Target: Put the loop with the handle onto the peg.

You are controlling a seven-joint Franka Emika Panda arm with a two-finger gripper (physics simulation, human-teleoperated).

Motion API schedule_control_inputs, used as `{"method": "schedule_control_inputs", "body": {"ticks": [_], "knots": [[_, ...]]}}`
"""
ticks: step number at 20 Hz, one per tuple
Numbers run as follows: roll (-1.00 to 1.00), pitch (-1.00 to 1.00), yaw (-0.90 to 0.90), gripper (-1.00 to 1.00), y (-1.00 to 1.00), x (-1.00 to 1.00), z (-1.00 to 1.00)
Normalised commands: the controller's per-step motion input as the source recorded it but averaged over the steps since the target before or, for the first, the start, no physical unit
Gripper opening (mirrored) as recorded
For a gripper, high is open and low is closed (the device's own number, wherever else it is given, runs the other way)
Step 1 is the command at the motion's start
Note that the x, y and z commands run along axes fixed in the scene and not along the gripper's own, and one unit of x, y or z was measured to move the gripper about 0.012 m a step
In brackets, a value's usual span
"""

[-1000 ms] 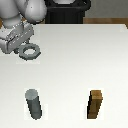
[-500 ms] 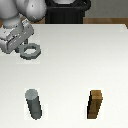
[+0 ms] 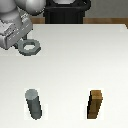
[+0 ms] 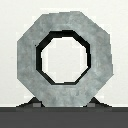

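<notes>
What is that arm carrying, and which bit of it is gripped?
The loop, a flat gray ring. The gripper holds it by the handle side; the ring itself sticks out free, away from the peg. The jaws' exact contact is hidden.

table (image 3: 75, 70): plain white, matte, evenly lit, soft short shadows | far edge: straight, across the top of the exterior view | behind table: black boxy base (image 3: 67, 11) | surroundings: pale grey-white, featureless
</notes>
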Motion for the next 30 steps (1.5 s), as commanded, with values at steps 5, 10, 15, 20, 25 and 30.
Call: {"method": "schedule_control_inputs", "body": {"ticks": [5, 10, 15, 20, 25, 30], "knots": [[0.0, 0.0, 0.0, -1.0, 0.0, 0.0, 1.0], [0.0, 0.0, 0.0, -1.0, 0.0, 0.67, 0.2], [0.0, 0.0, 0.0, -1.0, 0.0, 1.0, 0.0], [0.0, 0.0, 0.0, -1.0, 0.0, 1.0, 0.0], [0.0, 0.0, 0.0, -1.0, 0.0, 1.0, 0.0], [0.0, 0.0, 0.0, -1.0, 0.2, 0.2, 0.1]]}}
